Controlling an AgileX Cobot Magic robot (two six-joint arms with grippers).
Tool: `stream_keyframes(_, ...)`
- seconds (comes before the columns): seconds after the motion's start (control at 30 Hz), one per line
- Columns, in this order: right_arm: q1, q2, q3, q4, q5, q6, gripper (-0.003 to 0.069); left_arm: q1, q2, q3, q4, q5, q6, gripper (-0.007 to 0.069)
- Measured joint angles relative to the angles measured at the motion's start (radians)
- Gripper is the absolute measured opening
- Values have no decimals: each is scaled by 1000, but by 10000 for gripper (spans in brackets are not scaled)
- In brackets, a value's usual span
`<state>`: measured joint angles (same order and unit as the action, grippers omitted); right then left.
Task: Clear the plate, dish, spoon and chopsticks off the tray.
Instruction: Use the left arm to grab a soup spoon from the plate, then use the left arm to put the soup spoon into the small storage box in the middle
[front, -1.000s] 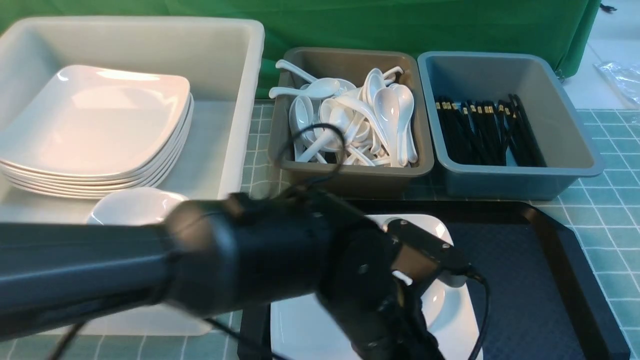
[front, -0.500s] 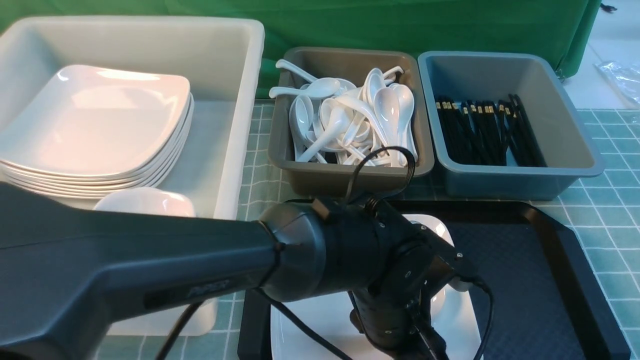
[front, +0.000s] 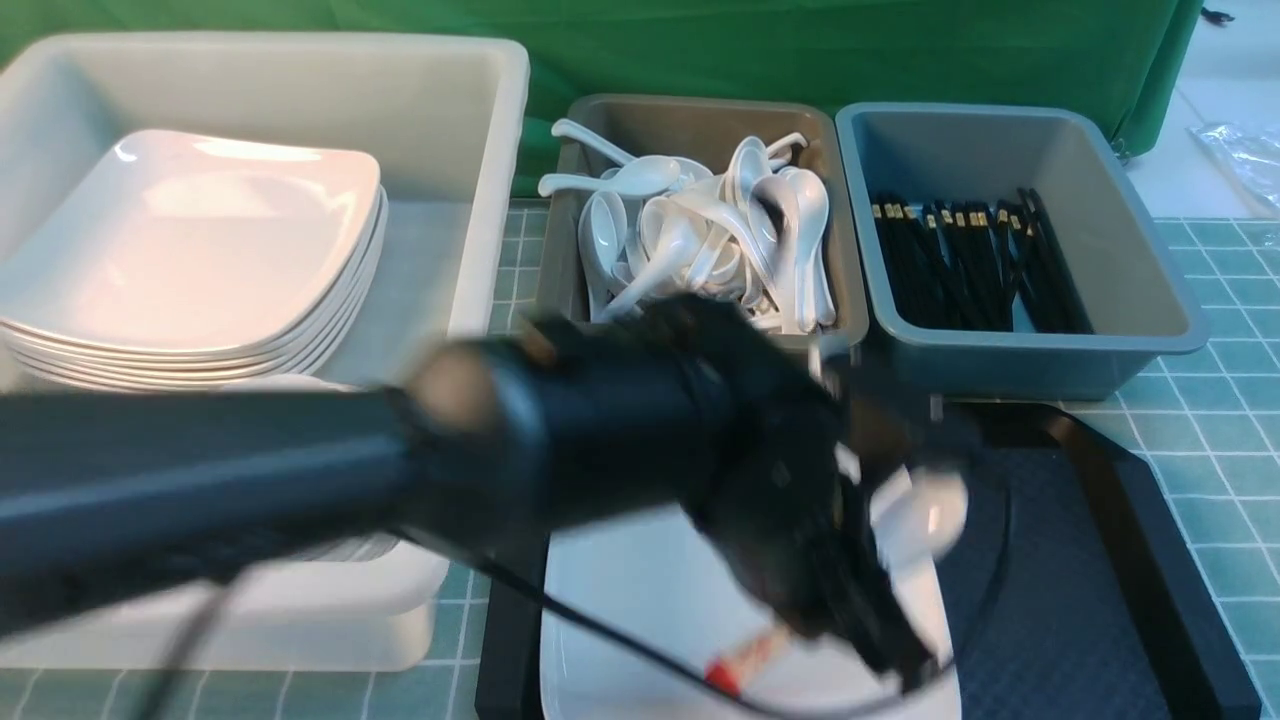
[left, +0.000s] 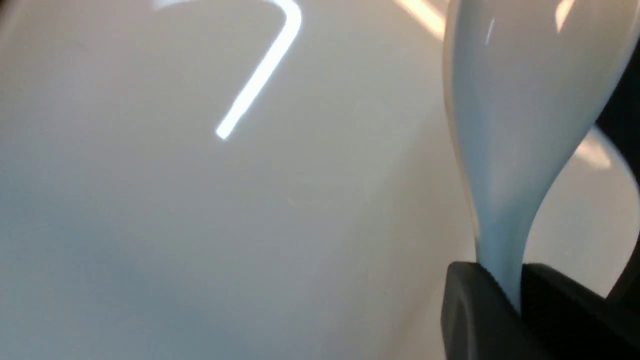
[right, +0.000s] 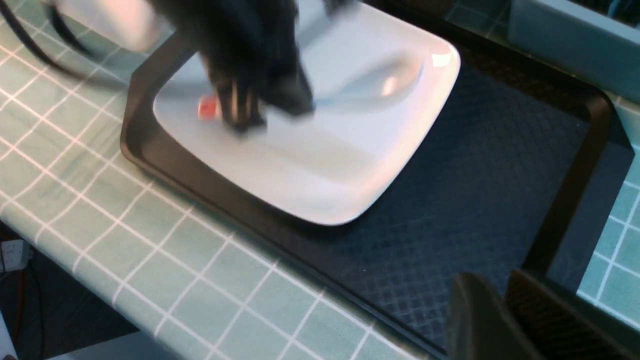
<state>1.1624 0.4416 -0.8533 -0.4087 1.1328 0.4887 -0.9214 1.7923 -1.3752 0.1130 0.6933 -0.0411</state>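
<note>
Clamping the spoon (left: 505, 125), the left gripper (left: 505, 295) hangs over the plate (right: 325, 175); right gripper (right: 505, 315) partly open.

large white rectangular plastic tub (front: 480, 120) holding a stack of white square plates (front: 190, 250); grey-brown plastic bin (front: 700, 120) beside it, filled with white soup spoons (front: 690, 235); blue-grey plastic bin (front: 960, 140) holding black chopsticks (front: 970, 265); teal checked tablecloth (front: 1230, 400) underneath; green cloth backdrop (front: 800, 50) behind
</note>
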Motion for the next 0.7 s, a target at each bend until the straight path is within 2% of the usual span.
stream_keyframes(0.13,0,0,0,-5,-2,12,139,137,-35,-104,27,-109,-11,69)
stream_keyframes(0.3,0,0,0,-6,-5,48,141,342,59,-284,-41,-248,41,69)
stream_keyframes(0.57,0,0,0,-6,-15,92,142,480,290,-518,-66,-296,66,90)
stream_keyframes(0.63,0,0,0,-6,-16,101,142,493,338,-545,-59,-292,66,120)
stream_keyframes(0.7,0,0,0,-3,-16,106,142,501,376,-556,-28,-278,66,197)
